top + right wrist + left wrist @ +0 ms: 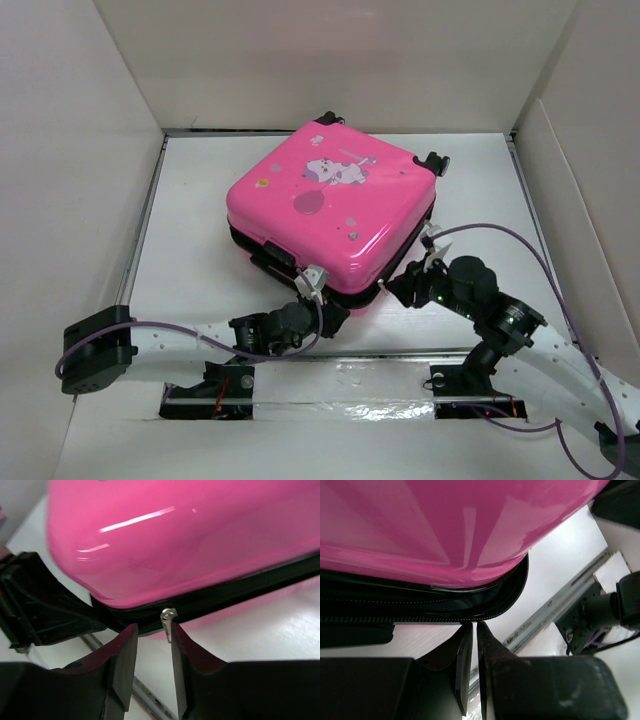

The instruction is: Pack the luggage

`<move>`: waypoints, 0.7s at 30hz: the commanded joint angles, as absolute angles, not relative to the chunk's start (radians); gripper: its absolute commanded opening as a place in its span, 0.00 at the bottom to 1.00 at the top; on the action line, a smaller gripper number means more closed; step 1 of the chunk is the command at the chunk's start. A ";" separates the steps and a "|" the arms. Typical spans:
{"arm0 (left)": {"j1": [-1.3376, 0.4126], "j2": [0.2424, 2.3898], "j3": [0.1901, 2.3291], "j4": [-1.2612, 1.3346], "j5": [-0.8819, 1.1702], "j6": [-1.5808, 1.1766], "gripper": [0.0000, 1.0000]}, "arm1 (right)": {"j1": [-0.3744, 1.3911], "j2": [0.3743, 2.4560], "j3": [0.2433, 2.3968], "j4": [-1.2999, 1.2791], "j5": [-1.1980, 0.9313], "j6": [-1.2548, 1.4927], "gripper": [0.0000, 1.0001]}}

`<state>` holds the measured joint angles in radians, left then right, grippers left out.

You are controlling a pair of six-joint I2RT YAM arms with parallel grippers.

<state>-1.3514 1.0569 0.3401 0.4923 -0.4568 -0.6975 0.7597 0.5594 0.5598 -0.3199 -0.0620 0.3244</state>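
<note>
Luggage (335, 215) hot-pink, glossy, lid down, black zipper band (420, 617); left claw (474, 625) clenched, right claw (154, 628) slightly parted at zipper pull (167, 617).

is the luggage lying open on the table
No, the luggage has its two halves together, pink printed shell up, no lining showing.

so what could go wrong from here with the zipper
1. The right gripper has its fingers apart around the thin metal zipper pull. The pull sits off to one side, so it could slip out as they close.
2. The left gripper is shut at the zipper and appears to hold nothing, so a tug might slide the suitcase across the table.
</note>
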 commanded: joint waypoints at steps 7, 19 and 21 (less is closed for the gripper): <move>-1.109 1.130 0.425 0.615 -0.131 -0.584 0.08 | 0.873 0.825 0.710 -0.403 0.124 0.347 0.49; -1.125 1.123 0.494 0.457 -0.132 -0.652 0.11 | 0.861 0.626 0.667 -0.416 0.291 0.368 0.21; -1.097 1.141 0.546 0.430 -0.077 -0.660 0.12 | 0.851 0.557 0.667 -0.428 0.263 0.371 0.05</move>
<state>-1.1339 1.1381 0.4511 0.3908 -0.0994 -0.6449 0.8623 0.6125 0.6773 -0.4416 0.2417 0.3580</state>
